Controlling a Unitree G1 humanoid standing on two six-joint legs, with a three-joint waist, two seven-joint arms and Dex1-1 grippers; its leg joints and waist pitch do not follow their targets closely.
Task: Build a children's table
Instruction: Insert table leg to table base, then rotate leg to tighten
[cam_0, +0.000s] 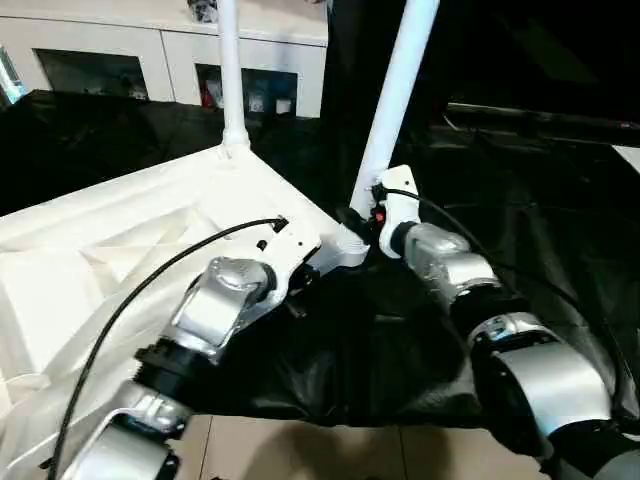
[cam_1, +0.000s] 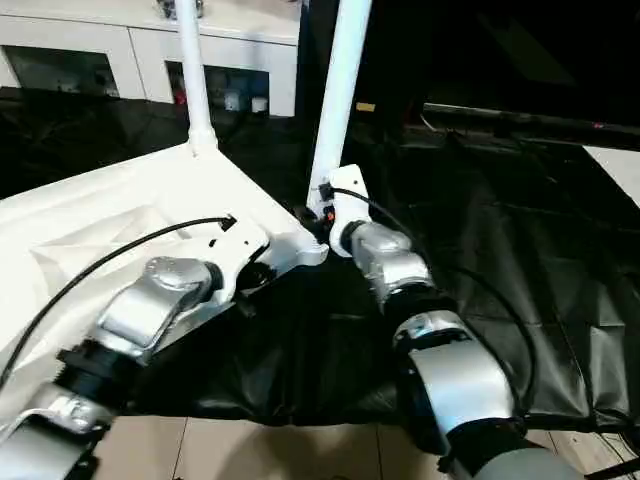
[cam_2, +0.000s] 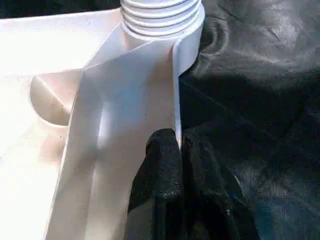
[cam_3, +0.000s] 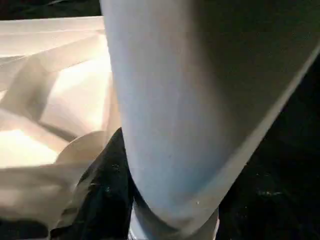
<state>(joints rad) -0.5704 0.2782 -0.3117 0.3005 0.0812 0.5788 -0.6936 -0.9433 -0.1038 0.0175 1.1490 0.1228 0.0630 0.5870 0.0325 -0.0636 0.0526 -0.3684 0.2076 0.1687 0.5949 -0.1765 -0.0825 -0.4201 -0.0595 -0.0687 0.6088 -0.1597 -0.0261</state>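
The white plastic square tabletop (cam_0: 110, 250) lies ribbed side up at left on black sheeting (cam_0: 540, 210). The left gripper (cam_2: 179, 150) pinches its near-corner rim. The right gripper (cam_0: 362, 222) clasps the leaning white tapered leg (cam_0: 395, 95) at that corner socket.

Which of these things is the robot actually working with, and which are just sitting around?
In use:
white ribbed plastic tabletop, upside down
far upright white tube leg
near white tube leg at right gripper
left gripper, shut on tabletop rim

Lying about:
black sheet
white glass-door cabinet
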